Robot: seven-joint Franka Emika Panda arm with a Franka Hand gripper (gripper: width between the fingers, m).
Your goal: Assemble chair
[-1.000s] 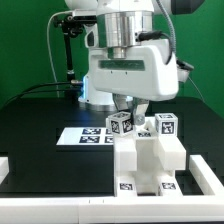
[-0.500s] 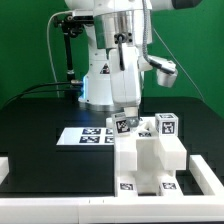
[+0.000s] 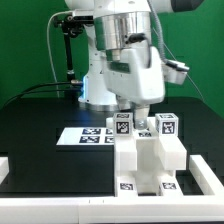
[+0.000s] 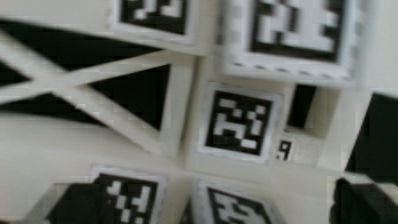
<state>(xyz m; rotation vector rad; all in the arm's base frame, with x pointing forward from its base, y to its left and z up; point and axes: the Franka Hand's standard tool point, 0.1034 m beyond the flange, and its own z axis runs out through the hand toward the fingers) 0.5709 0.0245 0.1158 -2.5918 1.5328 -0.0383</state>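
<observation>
Over the chair: the claw [image 3: 134, 106] hangs low above the white block, its tip right by the left tagged peg [image 3: 122, 124].
Claw fingers: they are apart. Up close two dark finger ends [image 4: 71, 198] show at the edge, with tags in between.
What changed: one second ago the wrist faced us flat. Half a second ago it was turned one way. Now it is turned the other way, and it has stayed at about the same height.
What that means: I think the arm has been twisting the peg into its hole, so this part is being fixed on, not carried.
Chair: the chair [image 3: 150, 160] sits at the front of the black desk [image 3: 40, 120], a chunky stepped block with small tags on it.
Other peg: a second tagged peg [image 3: 166, 124] stands just beside the first, on the exterior view's right.
Behind: the marker board [image 3: 82, 135] lies flat on the desk.
Left to do: more parts must still go on, I guess.
</observation>
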